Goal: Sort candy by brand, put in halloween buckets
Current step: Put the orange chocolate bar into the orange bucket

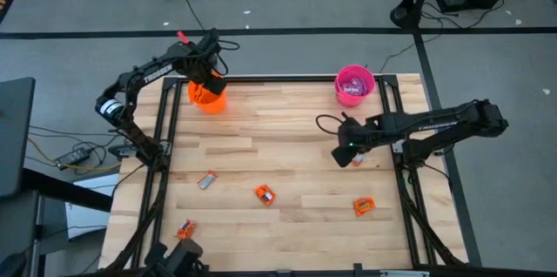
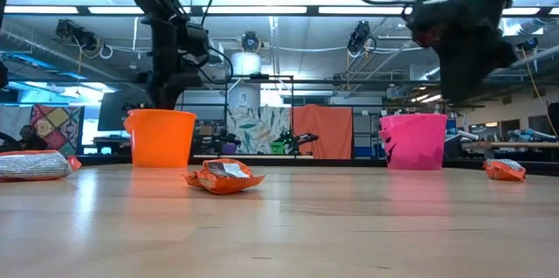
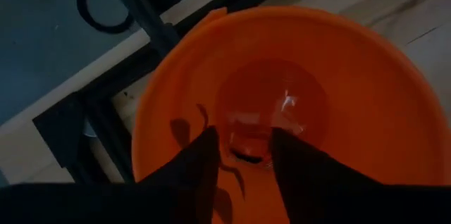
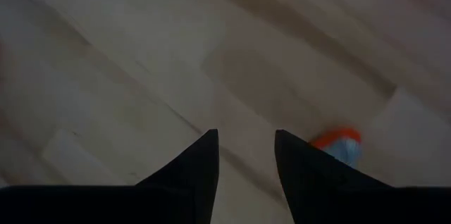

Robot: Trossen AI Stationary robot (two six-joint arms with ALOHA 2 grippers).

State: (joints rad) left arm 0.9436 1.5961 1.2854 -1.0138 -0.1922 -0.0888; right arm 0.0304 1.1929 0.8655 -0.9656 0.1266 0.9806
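The orange bucket (image 1: 209, 98) stands at the table's far left and the pink bucket (image 1: 354, 84) at the far right, with candy showing inside the pink one. My left gripper (image 3: 243, 136) hangs open and empty over the orange bucket's mouth (image 3: 282, 90), with an orange-wrapped candy (image 3: 246, 143) on its floor. My right gripper (image 4: 245, 136) is open above bare wood near the table's right side. An orange-and-silver candy (image 4: 337, 143) lies just beside one finger, untouched. More candies lie flat on the table (image 1: 207, 180), (image 1: 265, 194), (image 1: 364, 206), (image 1: 185, 228).
Black frame rails (image 1: 165, 138) run along the table's left and right sides and behind the buckets. In the low view an orange candy (image 2: 224, 176) lies mid-table, a silver one (image 2: 31, 165) at the left and another (image 2: 505, 170) at the right. The table's middle is wood.
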